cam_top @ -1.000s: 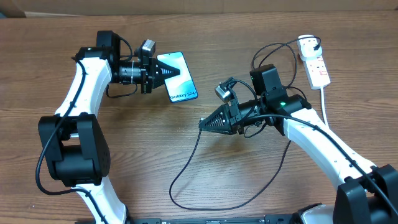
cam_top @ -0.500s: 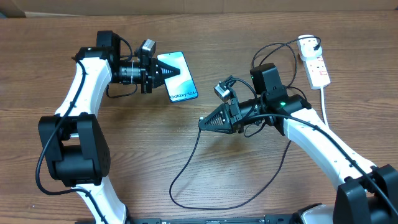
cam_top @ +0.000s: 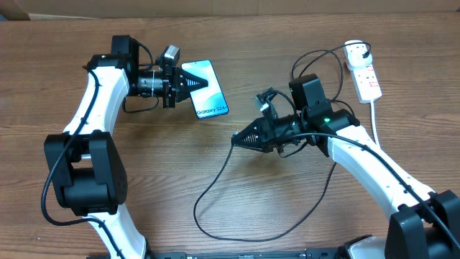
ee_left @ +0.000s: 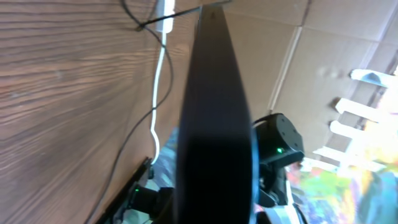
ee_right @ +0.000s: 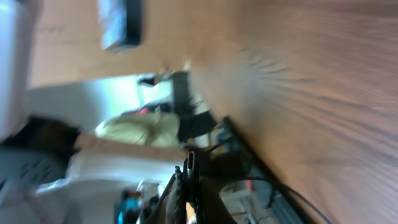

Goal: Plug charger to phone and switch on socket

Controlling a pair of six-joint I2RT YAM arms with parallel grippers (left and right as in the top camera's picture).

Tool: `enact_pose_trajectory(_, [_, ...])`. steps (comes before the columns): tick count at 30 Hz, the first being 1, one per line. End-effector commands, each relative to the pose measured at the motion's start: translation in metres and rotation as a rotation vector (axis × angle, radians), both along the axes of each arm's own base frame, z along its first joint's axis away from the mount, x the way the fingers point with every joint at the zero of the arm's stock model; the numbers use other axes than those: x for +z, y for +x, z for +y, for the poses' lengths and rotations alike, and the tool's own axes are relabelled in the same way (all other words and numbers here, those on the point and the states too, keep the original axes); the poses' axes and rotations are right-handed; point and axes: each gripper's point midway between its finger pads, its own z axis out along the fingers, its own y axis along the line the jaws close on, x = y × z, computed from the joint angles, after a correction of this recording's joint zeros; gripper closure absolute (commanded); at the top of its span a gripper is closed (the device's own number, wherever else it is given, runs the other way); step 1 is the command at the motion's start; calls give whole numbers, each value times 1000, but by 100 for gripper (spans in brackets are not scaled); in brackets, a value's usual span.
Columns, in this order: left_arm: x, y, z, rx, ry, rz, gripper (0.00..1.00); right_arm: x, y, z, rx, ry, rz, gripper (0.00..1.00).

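Note:
The phone (cam_top: 213, 106) shows its blue-and-white screen at the upper left of the table. My left gripper (cam_top: 203, 84) is shut on its left edge. In the left wrist view the phone (ee_left: 214, 124) fills the middle as a dark edge-on slab. My right gripper (cam_top: 236, 141) points left at mid-table and is shut on the charger's plug. The plug tip (ee_right: 190, 163) sticks out past the fingers, and the black cable (cam_top: 195, 216) loops down across the table. The white socket (cam_top: 364, 73) lies at the far right, with a black plug in its top end.
The socket's white cord (cam_top: 375, 119) runs down beside my right arm (cam_top: 345, 144). The charger cable's loop reaches close to the table's front edge. Bare wood lies between the two grippers. Cardboard stands behind the table's back edge.
My right gripper has rolled about its axis and shifted slightly with the plug; the cable loop has shifted a little. The left arm and the phone have not moved.

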Motion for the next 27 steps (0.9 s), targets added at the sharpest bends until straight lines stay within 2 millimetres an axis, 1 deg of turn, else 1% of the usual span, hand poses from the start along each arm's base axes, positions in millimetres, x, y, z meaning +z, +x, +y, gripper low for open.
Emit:
enact_pose_trajectory(1, [-12, 5, 13, 27, 93, -29, 96, -18, 20, -13, -121, -176, -69, 96])
enact_pose_trajectory(5, [-27, 7, 24, 51, 189, -10, 96, -46, 29, -34, -222, -363, -59, 96])
enact_pose_trajectory(9, [-36, 6, 28, 58, 241, 6, 96, -69, 40, -62, -353, -553, -35, 96])
enact_pose_trajectory(13, [-38, 5, 29, 58, 252, 10, 96, -84, 48, -90, -466, -711, -32, 96])
enact_pose_trajectory(16, [-38, 5, 29, 58, 253, 10, 96, -93, 52, -106, -508, -804, -49, 96])
enact_pose_trajectory(20, [-38, 5, 29, 57, 252, 15, 96, -109, 51, -132, -584, -947, -14, 96])
enact_pose_trajectory(27, [-38, 1, 28, 43, 253, 12, 96, -120, 45, -140, -582, -997, 3, 96])
